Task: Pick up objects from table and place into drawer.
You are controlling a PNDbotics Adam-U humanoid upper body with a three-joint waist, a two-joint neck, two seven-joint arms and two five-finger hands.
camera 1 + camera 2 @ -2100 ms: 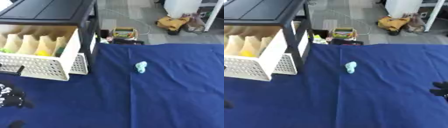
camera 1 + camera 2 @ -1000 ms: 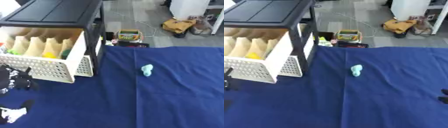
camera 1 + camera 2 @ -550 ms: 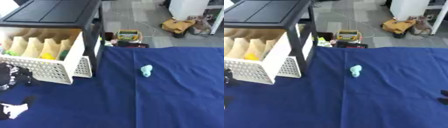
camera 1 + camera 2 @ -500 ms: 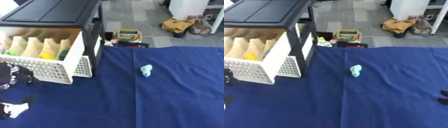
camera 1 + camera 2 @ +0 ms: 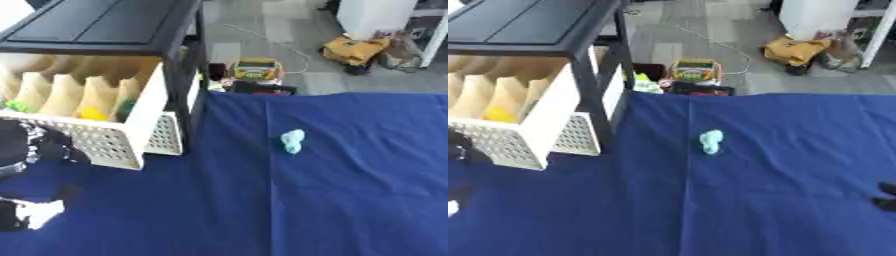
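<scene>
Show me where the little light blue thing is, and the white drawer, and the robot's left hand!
light blue thing point(image 5: 292, 141): left eye view, on its middle.
white drawer point(image 5: 101, 142): left eye view, on its perforated front wall.
left hand point(image 5: 39, 148): left eye view, on the dark hand by the drawer's front.

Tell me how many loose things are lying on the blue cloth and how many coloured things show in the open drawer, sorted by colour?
Light blue-green, on the blue cloth: 1, the small object.
Yellow, in the white drawer: 1, the yellow item.
Green, in the drawer: 2, the green item at the left and another green piece further right.
Total: 4.
</scene>
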